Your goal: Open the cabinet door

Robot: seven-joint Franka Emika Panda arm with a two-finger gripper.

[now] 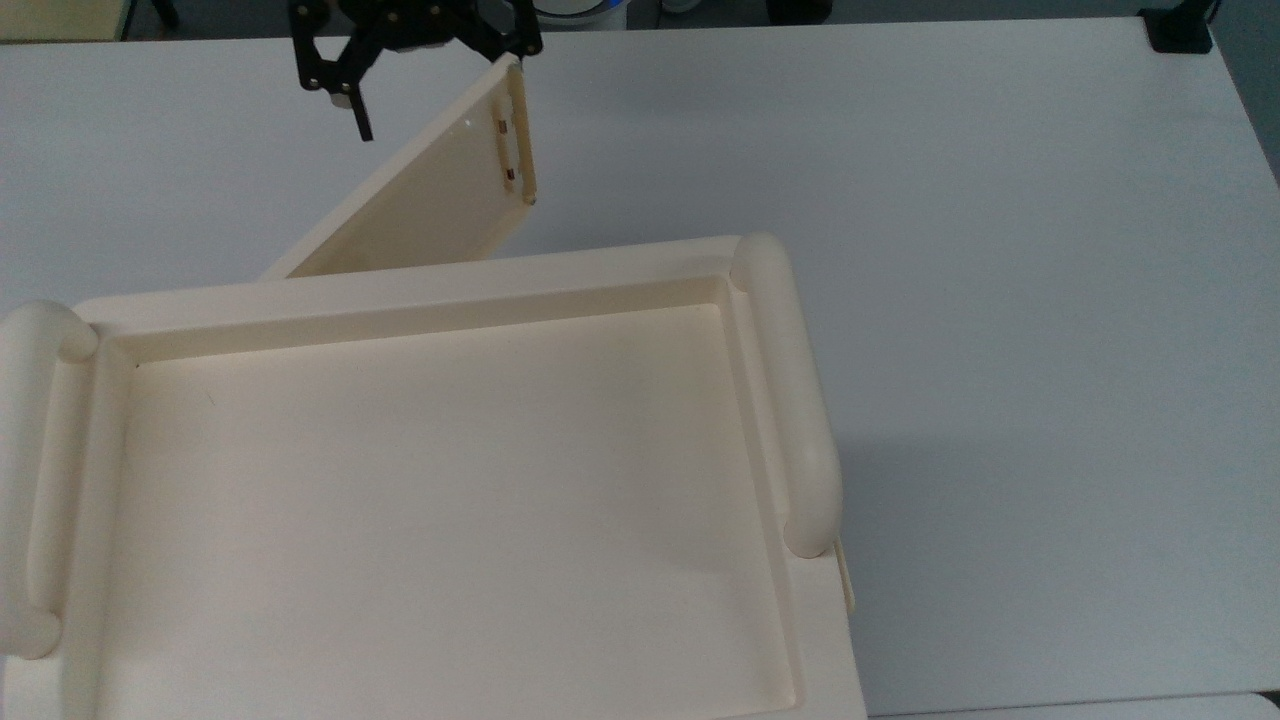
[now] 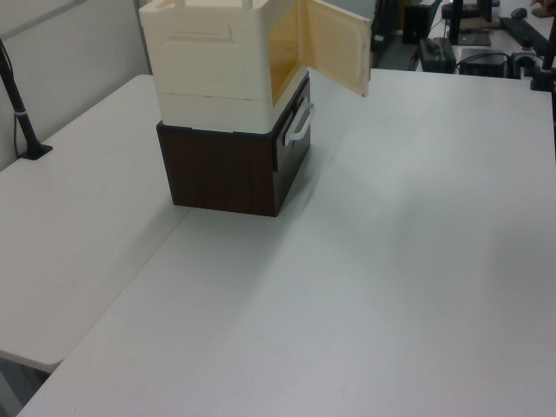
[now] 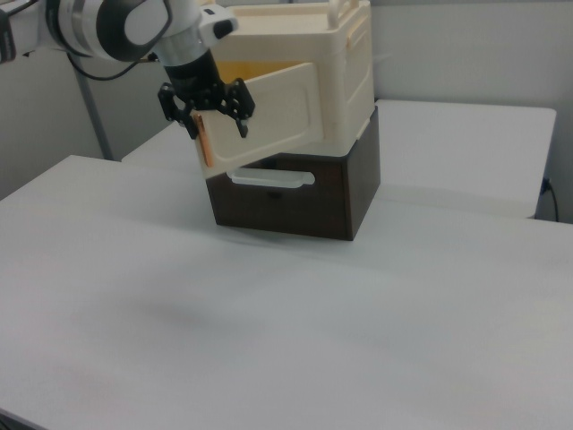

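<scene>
The cream cabinet point(image 1: 430, 480) fills the top view's lower left, and its tray top has thick rounded rails point(image 1: 790, 400). It also stands at the left view's top left point(image 2: 213, 74) and at the right view's top centre point(image 3: 336, 67). The cabinet door point(image 1: 430, 195) hangs swung out at an angle, its slim handle point(image 1: 514, 135) near the free edge. In the left view the door point(image 2: 334, 43) stands wide and an orange-lit inside shows. My gripper point(image 1: 440, 95) is open at the door's free edge, one fingertip point(image 1: 517, 55) touching its top corner. In the right view my gripper point(image 3: 218, 130) hangs in front of the door point(image 3: 277, 112).
The cabinet rests on a dark brown drawer box point(image 2: 226, 169) with a white handle point(image 3: 269, 179). A white table point(image 1: 950, 250) spreads wide on the top view's right. A black clamp point(image 1: 1180, 30) sits at its far corner, and a black post point(image 2: 22, 113) stands at the left view's left.
</scene>
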